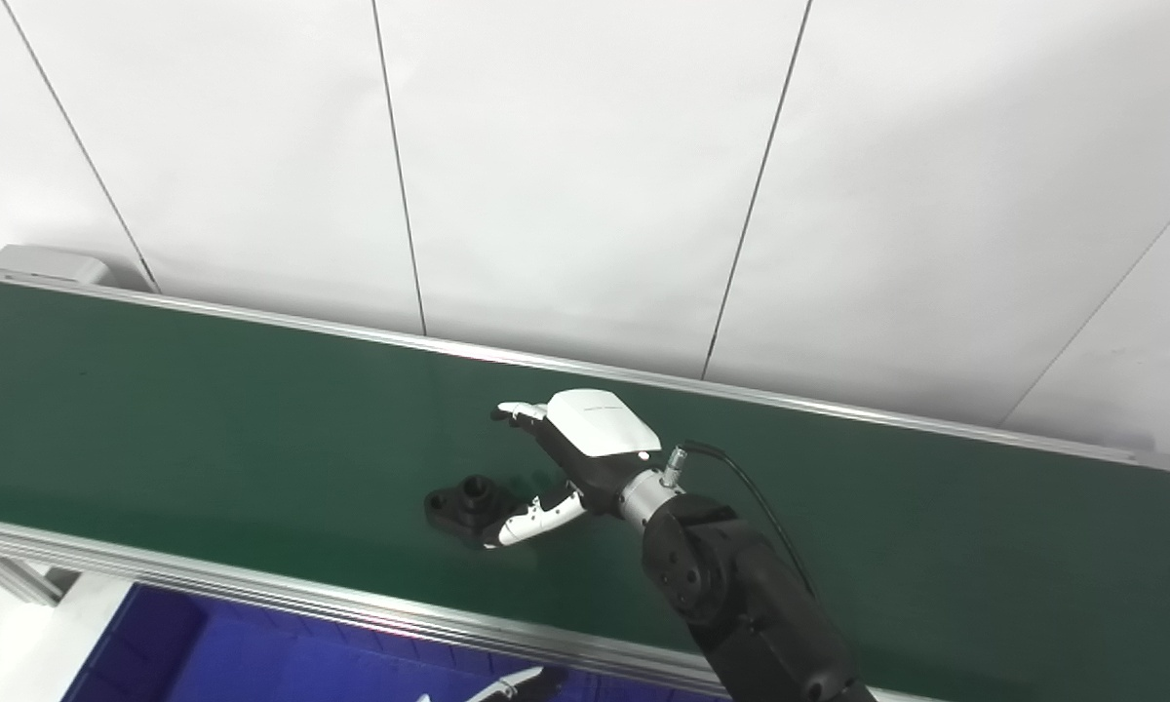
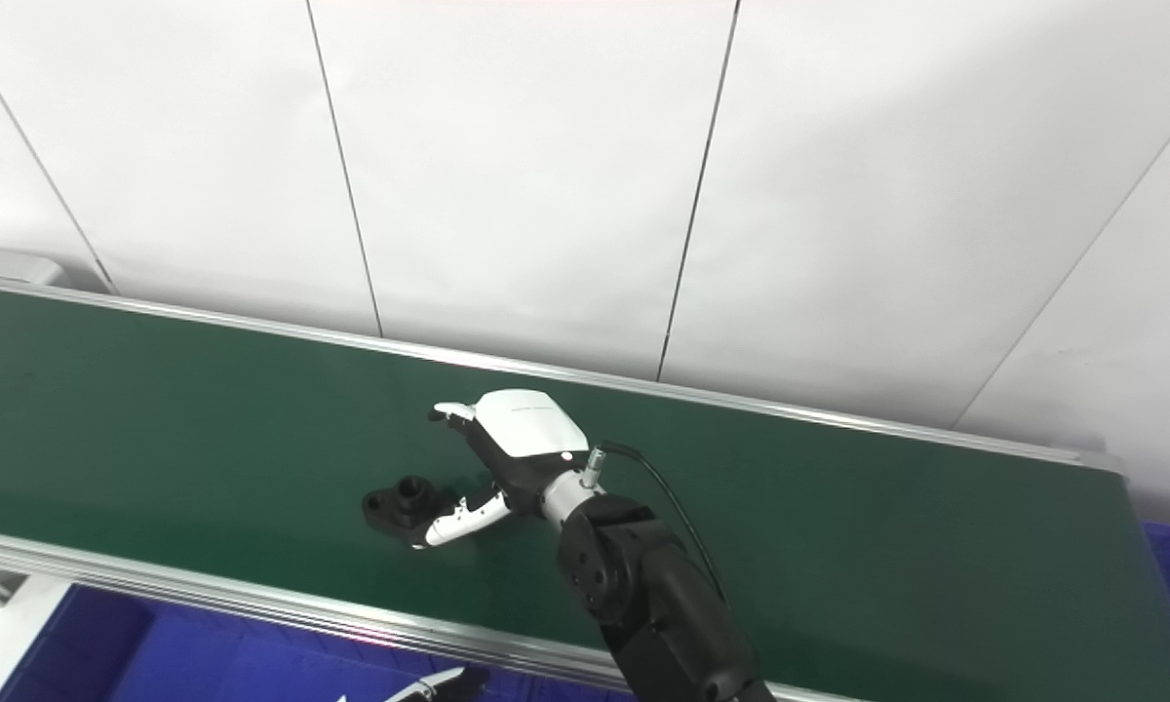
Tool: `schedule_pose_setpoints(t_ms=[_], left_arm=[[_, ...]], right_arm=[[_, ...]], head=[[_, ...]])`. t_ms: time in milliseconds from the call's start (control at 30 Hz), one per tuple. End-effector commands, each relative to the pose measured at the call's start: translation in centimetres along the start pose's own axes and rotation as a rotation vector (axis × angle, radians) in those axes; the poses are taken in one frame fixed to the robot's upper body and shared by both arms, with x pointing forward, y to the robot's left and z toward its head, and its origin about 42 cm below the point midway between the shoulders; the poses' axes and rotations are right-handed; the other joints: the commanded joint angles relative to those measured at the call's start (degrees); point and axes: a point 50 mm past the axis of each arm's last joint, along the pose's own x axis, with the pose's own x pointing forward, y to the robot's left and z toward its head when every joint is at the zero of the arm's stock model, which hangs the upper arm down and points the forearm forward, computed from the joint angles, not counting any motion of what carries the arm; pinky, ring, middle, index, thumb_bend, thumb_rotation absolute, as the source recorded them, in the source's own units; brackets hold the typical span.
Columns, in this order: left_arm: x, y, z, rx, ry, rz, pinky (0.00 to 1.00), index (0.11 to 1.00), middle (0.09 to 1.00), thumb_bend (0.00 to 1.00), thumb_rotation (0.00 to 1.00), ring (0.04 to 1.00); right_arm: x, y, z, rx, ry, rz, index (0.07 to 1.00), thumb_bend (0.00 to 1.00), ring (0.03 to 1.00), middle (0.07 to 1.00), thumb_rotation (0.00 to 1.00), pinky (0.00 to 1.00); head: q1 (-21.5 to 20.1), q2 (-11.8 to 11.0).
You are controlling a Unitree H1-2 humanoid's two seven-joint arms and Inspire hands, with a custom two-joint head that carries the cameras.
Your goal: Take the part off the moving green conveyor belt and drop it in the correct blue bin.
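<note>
Roughly: belt point(image 1: 205, 409) spans the frame, bin point(image 1: 185, 648) just below its near rail. Right hand point(image 1: 585, 453) is over the belt, fingers spread, holding nothing, thumb tip at the part's near right edge. Part point(image 1: 463, 505), black, sits on the belt just left of that hand, near the near rail. Close thumb and fingers across its body, allow for belt motion. Left hand point(image 1: 507, 685) barely shows below the belt; can't tell its state. Faint print on the right hand's white cover, unreadable.
</note>
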Motion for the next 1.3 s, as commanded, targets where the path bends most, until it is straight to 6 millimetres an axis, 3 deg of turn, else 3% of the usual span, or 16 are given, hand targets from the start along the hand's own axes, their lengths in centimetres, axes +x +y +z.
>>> schedule_pose_setpoints(t_ms=[0, 200, 800, 900, 967, 1067, 1100, 1167, 1267], left_arm=[[0.1, 0.0, 1.0, -0.007, -0.058, 0.004, 0.82, 0.871, 0.872, 0.69, 0.40, 0.856], [0.3, -0.3, 1.4, -0.013, -0.071, 0.008, 0.82, 0.880, 0.877, 0.68, 0.40, 0.861], [0.8, -0.7, 2.1, -0.016, -0.084, 0.023, 0.82, 0.882, 0.879, 0.66, 0.41, 0.859], [0.8, -0.7, 2.2, -0.022, -0.085, 0.029, 0.81, 0.879, 0.875, 0.66, 0.40, 0.855], [0.9, -0.7, 2.2, -0.020, -0.087, 0.030, 0.81, 0.880, 0.875, 0.66, 0.40, 0.855], [0.9, -0.6, 2.3, -0.017, -0.087, 0.030, 0.81, 0.884, 0.878, 0.67, 0.41, 0.856], [0.9, -0.6, 2.3, -0.019, -0.087, 0.030, 0.81, 0.884, 0.878, 0.67, 0.42, 0.858], [0.9, -0.6, 2.4, -0.020, -0.088, 0.030, 0.81, 0.884, 0.880, 0.67, 0.42, 0.861], [1.0, -0.6, 2.5, -0.022, -0.088, 0.033, 0.82, 0.884, 0.881, 0.67, 0.42, 0.861]], right_arm=[[0.9, -2.0, 1.6, -0.053, -0.049, -0.037, 0.884, 0.88, 0.819, 0.855, 0.49, 0.76], [1.0, -1.0, 1.4, -0.096, -0.044, 0.002, 0.876, 0.89, 0.816, 0.850, 0.49, 0.76], [0.3, 2.1, -0.5, -0.107, -0.002, 0.088, 0.867, 0.85, 0.800, 0.838, 0.43, 0.73], [0.0, 2.6, -0.7, -0.102, -0.001, 0.091, 0.845, 0.84, 0.727, 0.785, 0.39, 0.62], [-0.3, 2.9, -0.8, -0.101, 0.001, 0.099, 0.804, 0.80, 0.583, 0.690, 0.34, 0.47], [-0.7, 3.4, -1.1, -0.095, 0.001, 0.113, 0.754, 0.73, 0.498, 0.611, 0.22, 0.40], [-0.9, 3.5, -1.1, -0.087, -0.002, 0.115, 0.737, 0.65, 0.449, 0.549, 0.11, 0.36], [-1.3, 3.9, -1.3, -0.073, -0.010, 0.113, 0.617, 0.56, 0.328, 0.484, 0.01, 0.26], [-1.9, 4.4, -1.5, -0.092, -0.035, 0.110, 0.527, 0.53, 0.291, 0.447, 0.00, 0.23]], head=[[0.04, 0.03], [0.96, 1.52], [1.35, 2.65], [1.34, 2.72], [1.28, 2.97], [1.29, 3.32], [1.29, 3.32], [1.32, 3.45], [1.30, 3.45]])
